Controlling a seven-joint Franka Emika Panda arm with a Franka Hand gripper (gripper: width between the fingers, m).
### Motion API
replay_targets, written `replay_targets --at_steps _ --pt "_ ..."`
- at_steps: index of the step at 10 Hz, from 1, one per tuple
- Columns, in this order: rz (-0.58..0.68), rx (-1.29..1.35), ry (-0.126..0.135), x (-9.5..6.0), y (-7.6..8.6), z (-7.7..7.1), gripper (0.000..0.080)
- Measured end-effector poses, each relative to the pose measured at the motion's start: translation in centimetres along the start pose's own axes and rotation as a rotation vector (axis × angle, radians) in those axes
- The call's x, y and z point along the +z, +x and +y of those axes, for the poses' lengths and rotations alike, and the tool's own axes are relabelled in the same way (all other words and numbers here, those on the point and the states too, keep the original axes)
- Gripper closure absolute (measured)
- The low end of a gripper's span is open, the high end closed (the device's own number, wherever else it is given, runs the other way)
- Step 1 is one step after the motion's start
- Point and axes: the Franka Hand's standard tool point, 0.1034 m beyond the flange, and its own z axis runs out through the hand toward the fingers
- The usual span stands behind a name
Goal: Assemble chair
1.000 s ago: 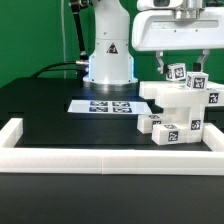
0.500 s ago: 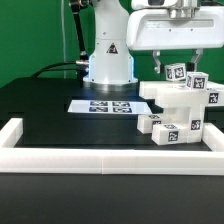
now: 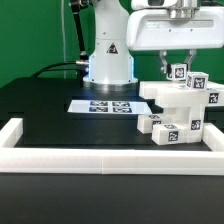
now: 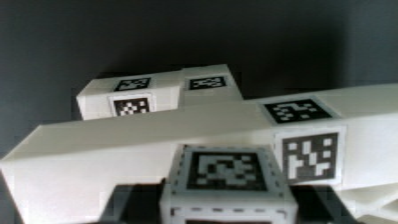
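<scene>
Behind the black desk [image 3: 60,110] we see a green wall, and a low white border rail [image 3: 100,157] closes the work area at the front. On the desk lies the marker board [image 3: 103,105], near the base of the arm.

The change in the last second is at the claw [image 3: 178,66]: its fingers were wide apart above the parts, and now they are closed to a narrow gap around a small tagged block [image 3: 178,71] on top of the chair pieces [image 3: 180,105]. In the wrist view this block [image 4: 222,175] sits between the two dark fingertips [image 4: 128,202], so we judge that the claw now holds it. For the task this means, we think, that the grasp is made and the part is ready to be lifted or pressed into place; which of the two we cannot tell.

The chair pieces stand together at the exterior view's right, close behind the rail. They are white, blocky, with small black-and-white tags on several faces. A large panel carries upper blocks, and smaller bars lie in front, touching each other. The chair is not yet complete.
</scene>
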Motion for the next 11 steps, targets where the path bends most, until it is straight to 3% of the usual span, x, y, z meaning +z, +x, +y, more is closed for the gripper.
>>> replay_targets --at_steps 11 --pt "-0.001 0.687 0.003 0.04 -0.02 -0.22 0.0512"
